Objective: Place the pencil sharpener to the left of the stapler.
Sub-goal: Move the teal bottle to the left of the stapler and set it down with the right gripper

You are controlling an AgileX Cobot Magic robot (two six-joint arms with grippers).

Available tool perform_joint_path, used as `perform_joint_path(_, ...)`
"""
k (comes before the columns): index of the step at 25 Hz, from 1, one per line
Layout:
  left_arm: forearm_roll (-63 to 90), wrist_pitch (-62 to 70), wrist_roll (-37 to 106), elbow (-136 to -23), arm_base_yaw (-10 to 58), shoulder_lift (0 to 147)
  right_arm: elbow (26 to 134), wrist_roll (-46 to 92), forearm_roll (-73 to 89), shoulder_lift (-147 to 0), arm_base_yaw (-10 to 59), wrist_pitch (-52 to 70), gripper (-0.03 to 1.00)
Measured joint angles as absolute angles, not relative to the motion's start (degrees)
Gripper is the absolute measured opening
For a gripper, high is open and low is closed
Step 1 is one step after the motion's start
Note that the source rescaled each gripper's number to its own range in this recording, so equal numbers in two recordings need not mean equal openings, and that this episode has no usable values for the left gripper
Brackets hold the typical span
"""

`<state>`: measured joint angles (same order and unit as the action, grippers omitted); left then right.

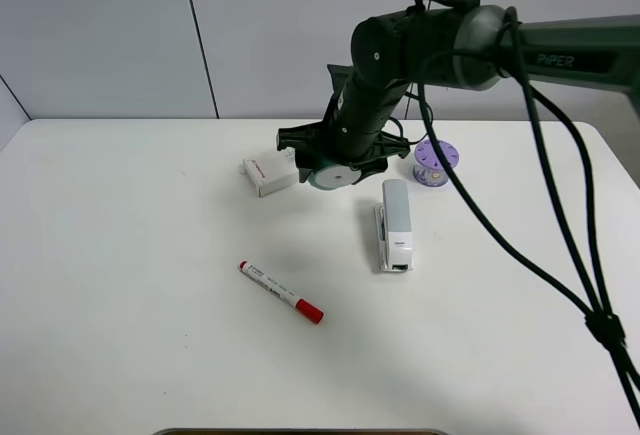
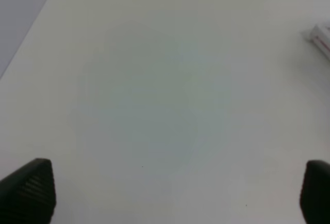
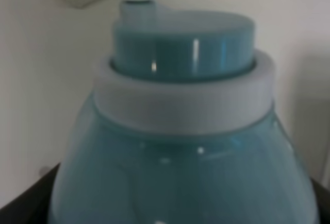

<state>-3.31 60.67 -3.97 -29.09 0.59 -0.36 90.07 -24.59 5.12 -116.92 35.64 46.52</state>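
The teal pencil sharpener (image 1: 334, 176) hangs in my right gripper (image 1: 336, 163), which is shut on it, its white round end face turned toward the camera. It sits just beyond and left of the far end of the grey-white stapler (image 1: 395, 223). The right wrist view is filled by the sharpener (image 3: 180, 131), with a dark finger (image 3: 23, 201) at its side. Whether it touches the table I cannot tell. My left gripper (image 2: 175, 198) is open over bare table, its fingertips (image 2: 31, 188) wide apart.
A white box with red print (image 1: 268, 175) lies just left of the sharpener and shows at the edge of the left wrist view (image 2: 320, 36). A purple holed cylinder (image 1: 433, 163) stands right of the arm. A red-capped marker (image 1: 281, 292) lies nearer the front.
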Motion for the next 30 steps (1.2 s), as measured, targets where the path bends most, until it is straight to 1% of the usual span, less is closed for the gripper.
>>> perform_joint_path(6,-3.3,60.7,-4.0,-29.1,0.6,-0.4,96.0,-27.0,5.8,-123.7,37.1,49.7,0.04)
perform_joint_path(17,-3.3,60.7,-4.0,-29.1,0.6,-0.4,96.4,-27.9,7.7,-129.5,37.5,51.9,0.04)
perform_joint_path(30,-3.3,60.7,-4.0,-29.1,0.6,-0.4,96.5,-27.9,7.9,-131.7,37.8,53.0,0.04)
